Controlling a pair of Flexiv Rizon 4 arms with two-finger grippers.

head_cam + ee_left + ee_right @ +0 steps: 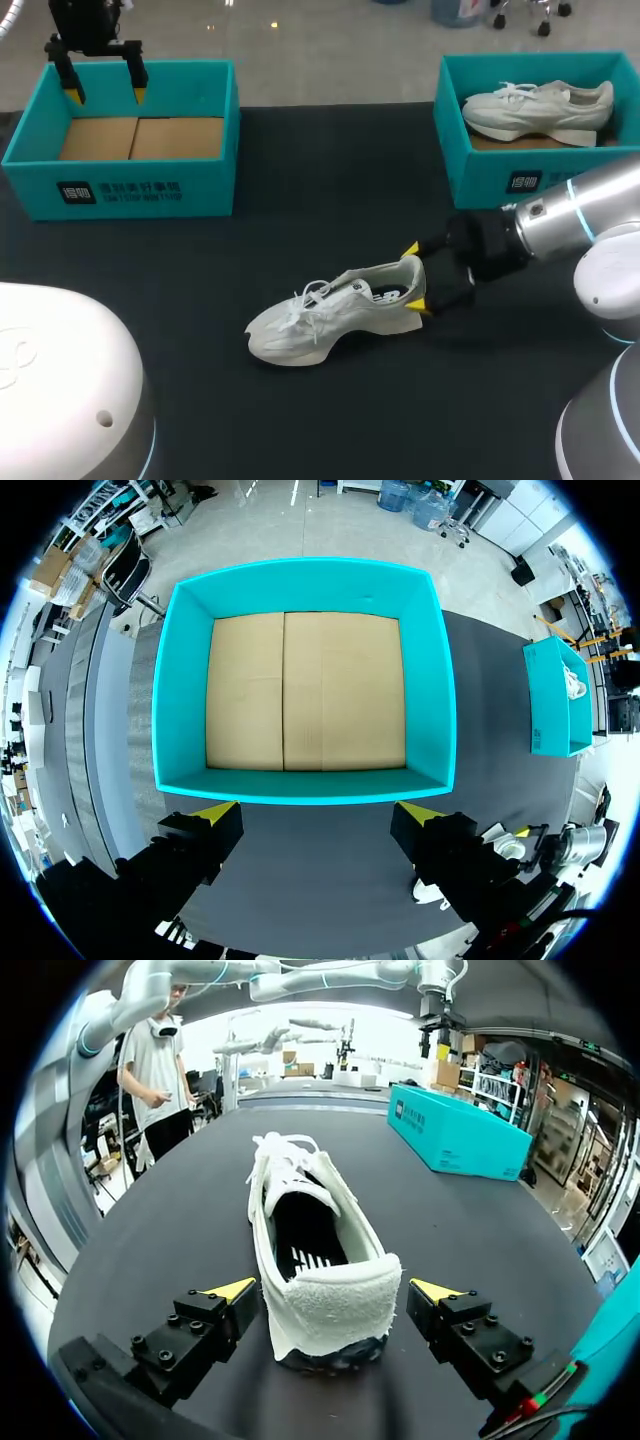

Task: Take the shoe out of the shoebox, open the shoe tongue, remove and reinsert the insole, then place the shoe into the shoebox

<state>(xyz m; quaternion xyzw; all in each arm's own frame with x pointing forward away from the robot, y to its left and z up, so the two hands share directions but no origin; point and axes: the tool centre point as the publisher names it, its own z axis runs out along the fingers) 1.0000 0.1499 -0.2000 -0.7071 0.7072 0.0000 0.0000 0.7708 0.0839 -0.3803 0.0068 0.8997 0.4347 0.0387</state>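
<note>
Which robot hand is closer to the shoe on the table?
Right. The right jaws stand open, flanking the heel of the shoe; the left jaws hang above the far empty shoebox.

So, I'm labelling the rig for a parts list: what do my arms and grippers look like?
The left gripper and right gripper are black, blocky two-finger units with bright yellow wedge tips; screw heads show on the right one. The right arm is rounded silver-grey with a glowing light-blue ring; the left arm has a smooth white shell.
</note>
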